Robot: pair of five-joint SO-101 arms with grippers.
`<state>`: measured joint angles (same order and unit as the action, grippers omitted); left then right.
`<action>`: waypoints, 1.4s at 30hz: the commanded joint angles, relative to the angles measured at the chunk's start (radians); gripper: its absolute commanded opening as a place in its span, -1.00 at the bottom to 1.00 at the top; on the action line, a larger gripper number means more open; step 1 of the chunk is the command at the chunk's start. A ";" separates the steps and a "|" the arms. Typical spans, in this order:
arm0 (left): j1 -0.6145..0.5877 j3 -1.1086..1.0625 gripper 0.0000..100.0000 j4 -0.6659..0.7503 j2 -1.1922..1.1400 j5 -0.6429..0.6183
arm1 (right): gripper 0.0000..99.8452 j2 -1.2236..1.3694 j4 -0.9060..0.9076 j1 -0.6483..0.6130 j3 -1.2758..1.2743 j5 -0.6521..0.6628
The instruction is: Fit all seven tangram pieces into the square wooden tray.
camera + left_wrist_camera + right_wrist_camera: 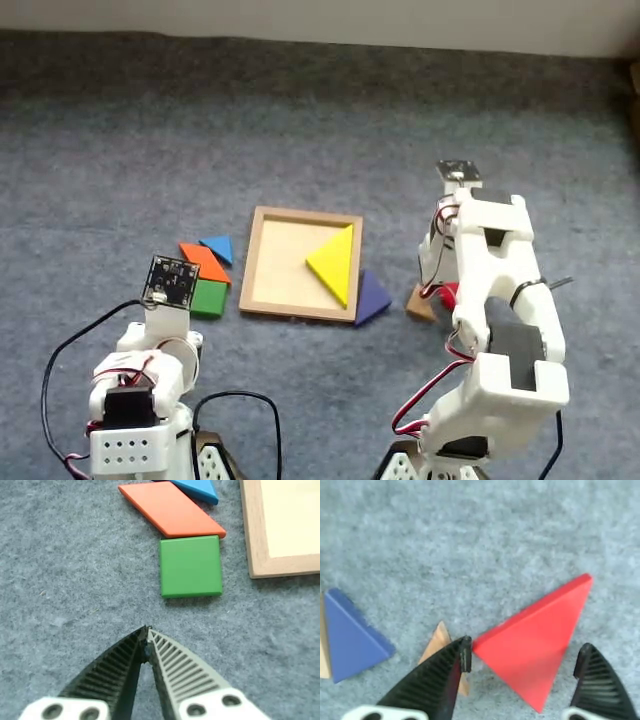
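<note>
Inside tray [250, 262]: one yellow triangle [336, 262]; six outside. Left claw [146, 633] closed; right claw [525, 655] wide, astride red triangle [540, 630].

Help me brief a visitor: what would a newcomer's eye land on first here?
Probably the big yellow triangle, lying alone in the square wooden tray mid-table. Next, the red triangle between the open fingers of the right pincer, with a tan piece beside it. Left of the tray sit an orange parallelogram, a green square and a light blue triangle.

Grey carpet [120, 150] beneath wooden tray [249, 262], tangram pieces [209, 298]
</note>
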<state>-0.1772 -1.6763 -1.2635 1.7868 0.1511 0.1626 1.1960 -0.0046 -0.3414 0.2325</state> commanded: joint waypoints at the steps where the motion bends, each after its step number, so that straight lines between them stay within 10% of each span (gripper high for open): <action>1: -0.002 -0.019 -0.99 -0.008 0.021 0.008 | -0.36 0.018 -0.012 0.025 0.048 -0.012; 26: -0.002 -0.019 -0.99 -0.008 0.021 0.008 | -0.48 -0.127 0.002 0.033 0.030 -0.005; 42: -0.002 -0.019 -0.99 -0.008 0.021 0.008 | -0.49 -0.343 0.157 -0.240 -0.039 -0.207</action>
<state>-0.1772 -1.6763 -1.2635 1.7868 0.1511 -0.1320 1.3372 -0.1734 -0.3936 0.1051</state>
